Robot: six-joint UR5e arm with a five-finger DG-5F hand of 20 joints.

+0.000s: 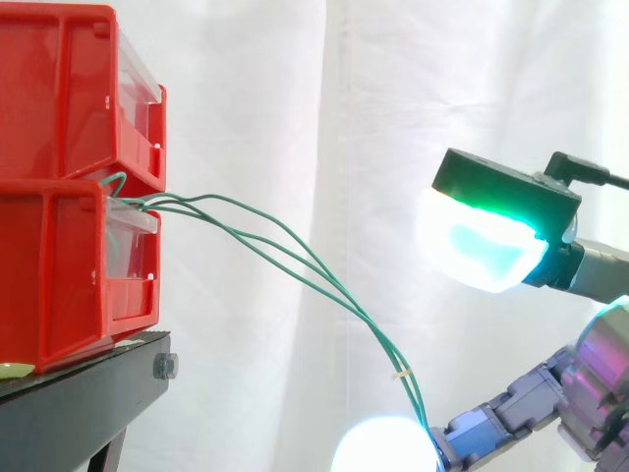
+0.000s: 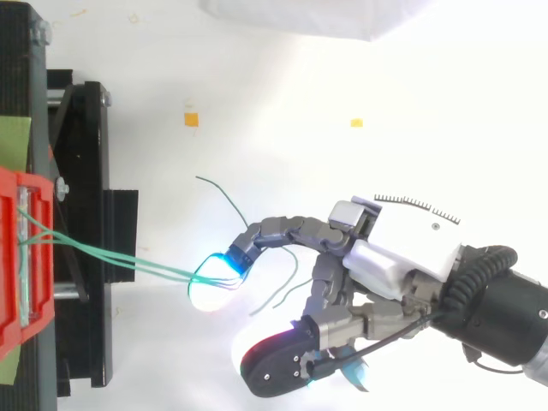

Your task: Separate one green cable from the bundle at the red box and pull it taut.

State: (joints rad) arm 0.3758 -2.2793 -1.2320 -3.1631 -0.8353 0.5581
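Hand [image 1: 501, 403]: nearest to you in the side view, filling the right and lower right of the frame. In the top view [image 2: 402, 248] it comes in from the lower right and reaches toward the centre.
Hand state: you cannot tell whether it pinches the cables or merely meets them; glare hides the contact.
Green cables [image 1: 369, 323]: several thin strands. In the side view you find them leaving the front of the lower red bin at left of centre, fanning slightly, then joining and bowing down to the hand at bottom centre-right. They run curved, not straight. In the top view [image 2: 137, 259] they cross from the left edge to the hand at centre, and loose ends curl beyond it.
Tie [image 1: 401, 374]: small pale band round the strands, just above the hand.
Upper red bin [image 1: 59, 88]: upper left, stacked on the lower one.
Lower red bin [image 1: 49, 275]: left edge, resting on the stand.
Black stand [image 1: 79, 393]: lower left corner, under the bins.
White curtain [image 1: 295, 98]: behind everything you see.
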